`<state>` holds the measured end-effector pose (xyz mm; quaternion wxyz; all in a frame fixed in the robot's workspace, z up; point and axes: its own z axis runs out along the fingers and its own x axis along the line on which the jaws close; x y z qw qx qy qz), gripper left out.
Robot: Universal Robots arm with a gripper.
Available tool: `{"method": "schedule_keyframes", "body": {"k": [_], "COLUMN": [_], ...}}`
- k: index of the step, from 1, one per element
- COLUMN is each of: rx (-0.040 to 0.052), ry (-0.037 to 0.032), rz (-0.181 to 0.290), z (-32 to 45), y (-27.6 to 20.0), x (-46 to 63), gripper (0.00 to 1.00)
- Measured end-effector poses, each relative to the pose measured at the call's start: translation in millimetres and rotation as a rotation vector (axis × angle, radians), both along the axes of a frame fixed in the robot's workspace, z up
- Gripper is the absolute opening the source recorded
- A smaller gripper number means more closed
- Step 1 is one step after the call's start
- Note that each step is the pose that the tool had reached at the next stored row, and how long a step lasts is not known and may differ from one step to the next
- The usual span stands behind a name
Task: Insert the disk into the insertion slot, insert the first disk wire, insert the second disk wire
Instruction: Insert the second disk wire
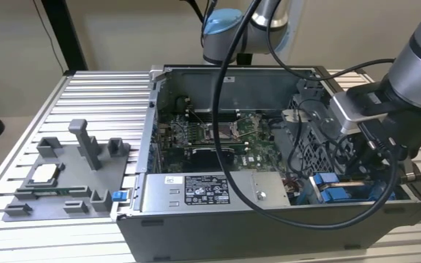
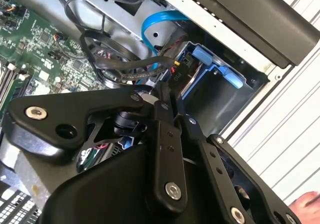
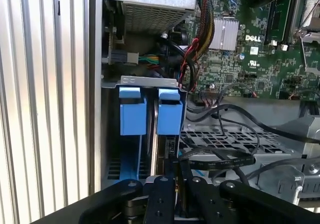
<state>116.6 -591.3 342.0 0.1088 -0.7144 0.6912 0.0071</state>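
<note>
The arm reaches down into the open case (image 1: 269,219) at the lower right of the exterior view. There the disk (image 1: 342,189) sits in the slot (image 3: 150,82), blue tabs up. In the first wrist view the gripper (image 3: 177,181) is pinched together on a black wire (image 3: 220,160) just beside the disk's edge (image 3: 155,134).
</note>
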Motion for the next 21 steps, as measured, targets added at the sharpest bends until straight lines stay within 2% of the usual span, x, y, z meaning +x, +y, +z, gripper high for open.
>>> {"method": "schedule_keyframes", "body": {"k": [18,19,21], "rx": [0.0023,0.0035,0.0077], "ry": [0.0000,0.0001,-0.0001], "rz": [-0.002,-0.002,-0.002], "z": [-7.4,-7.8,-8.3], "y": [0.0,0.0,0.0], "x": [1.7,1.6,1.7], "gripper": [0.00,1.00,1.00]}}
